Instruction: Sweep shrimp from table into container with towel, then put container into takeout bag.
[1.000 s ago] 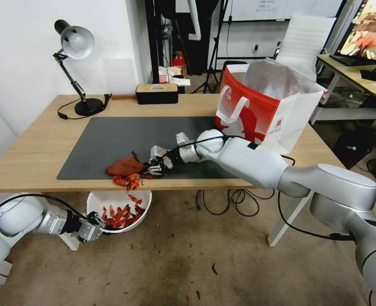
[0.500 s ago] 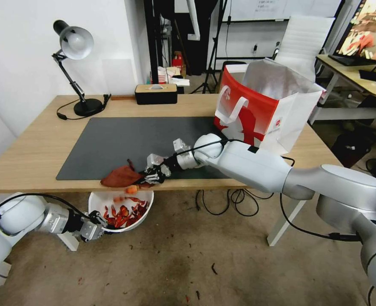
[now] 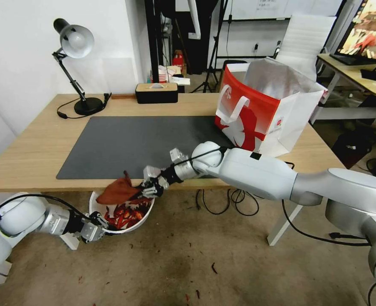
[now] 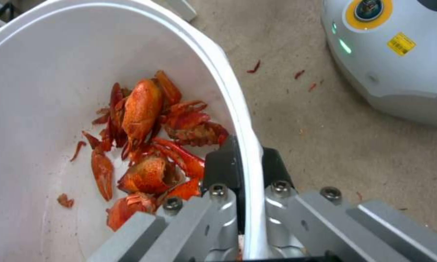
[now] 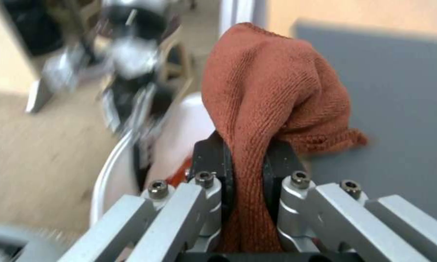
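The white container [image 3: 130, 226] hangs below the table's [image 3: 30, 153] front edge, with several red-orange shrimp [image 3: 124, 213] pieces lying inside it. My left gripper [image 3: 99, 228] is shut on the container's rim [image 4: 250, 171], one pad inside the wall and one outside; the shrimp [image 4: 145, 145] lie heaped right beside the inner pad. My right gripper [image 3: 143, 192] is shut on the brick-red towel [image 3: 118, 191], held just off the table's front edge above the container. The towel [image 5: 272, 98] bulges out between the black pads. The red-and-white takeout bag [image 3: 264, 114] stands open at the table's right.
A black desk lamp [image 3: 75, 63] and a dark tissue box [image 3: 157, 93] stand along the table's far edge. The grey mat [image 3: 132, 140] covers its middle. Small red bits [image 3: 213, 268] lie scattered on the floor. Cables [image 3: 235, 197] hang under the table. A second desk with a monitor [image 3: 368, 34] stands at far right.
My right gripper has dragged the towel toward me, off the mat and past the table's front edge. The shrimp that lay at the edge have fallen into the container. The left gripper has stayed put.
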`<state>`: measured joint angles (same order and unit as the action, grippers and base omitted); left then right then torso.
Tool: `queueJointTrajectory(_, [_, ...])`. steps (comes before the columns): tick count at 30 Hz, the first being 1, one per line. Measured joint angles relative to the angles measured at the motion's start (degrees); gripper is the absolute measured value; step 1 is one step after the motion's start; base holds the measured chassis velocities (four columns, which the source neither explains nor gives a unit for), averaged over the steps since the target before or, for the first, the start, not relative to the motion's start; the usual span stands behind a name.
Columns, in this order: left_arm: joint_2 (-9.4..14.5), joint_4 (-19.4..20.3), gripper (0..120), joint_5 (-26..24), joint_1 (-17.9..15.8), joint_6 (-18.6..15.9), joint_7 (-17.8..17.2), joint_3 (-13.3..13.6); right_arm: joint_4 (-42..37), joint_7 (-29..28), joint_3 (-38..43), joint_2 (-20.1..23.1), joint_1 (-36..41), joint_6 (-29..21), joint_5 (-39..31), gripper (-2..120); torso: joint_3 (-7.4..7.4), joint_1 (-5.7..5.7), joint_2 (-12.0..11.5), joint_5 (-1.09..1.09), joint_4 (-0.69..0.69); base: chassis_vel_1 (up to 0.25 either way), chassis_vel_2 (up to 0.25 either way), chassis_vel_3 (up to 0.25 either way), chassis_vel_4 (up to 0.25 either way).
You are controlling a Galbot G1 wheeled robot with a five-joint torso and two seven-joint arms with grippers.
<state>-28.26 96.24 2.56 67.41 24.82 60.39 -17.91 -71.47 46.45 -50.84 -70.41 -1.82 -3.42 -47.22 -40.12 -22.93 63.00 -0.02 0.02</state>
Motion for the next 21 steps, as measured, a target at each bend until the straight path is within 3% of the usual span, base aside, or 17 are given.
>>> queueJointTrajectory(6, [0.2,0.58,0,0.05,1.25,0.03,0.02,-1.12,-0.99,-4.47,5.64,1.08,0.86,-0.71,-0.79,8,0.01,0.01,0.02,0.0,-0.02,0.0,0.0,0.0,0.0])
queueJointTrajectory(8, [0.25,1.2,0,0.07,2.07,0.05,0.02,-1.9,-4.52,-15.3,8.4,2.83,2.67,-4.38,-0.31,8,0.01,0.01,0.02,0.02,-0.02,0.0,0.0,0.0,0.0])
queueJointTrajectory(9, [0.25,1.2,0,0.07,2.07,0.05,0.02,-1.9,-4.52,-15.3,8.4,2.83,2.67,-4.38,-0.31,8,0.01,0.01,0.02,0.02,-0.02,0.0,0.0,0.0,0.0])
queueJointTrajectory(12, [0.19,1.72,0,0.3,3.18,0.14,0.02,-2.59,-11.76,-30.71,10.52,5.44,6.2,-10.17,-0.6,8,0.01,0.01,0.02,0.04,-0.03,0.0,0.0,0.0,0.0])
queueJointTrajectory(13, [0.19,1.72,0,0.3,3.18,0.14,0.02,-2.59,-11.76,-30.71,10.52,5.44,6.2,-10.17,-0.6,8,0.01,0.01,0.02,0.04,-0.03,0.0,0.0,0.0,0.0])
queueJointTrajectory(17, [0.11,2.26,0,0.65,4.15,0.2,0.02,-3.09,-20.36,-50.7,13.18,9.02,11.32,-17.39,0.59,8,0.02,0.02,0.03,0.03,-0.02,0.0,0.0,0.0,0.0])
queueJointTrajectory(18, [0.11,2.26,0,0.65,4.15,0.2,0.02,-3.09,-20.36,-50.7,13.18,9.02,11.32,-17.39,0.59,8,0.02,0.02,0.03,0.03,-0.02,0.0,0.0,0.0,0.0])
queueJointTrajectory(21, [0.13,2.55,0,0.69,4.54,0.21,0.02,-3.35,-23.41,-61.44,14.88,10.74,13.81,-22.62,-0.38,8,0.02,0.02,0.03,0.03,-0.04,0.0,0.0,0.0,0.0])
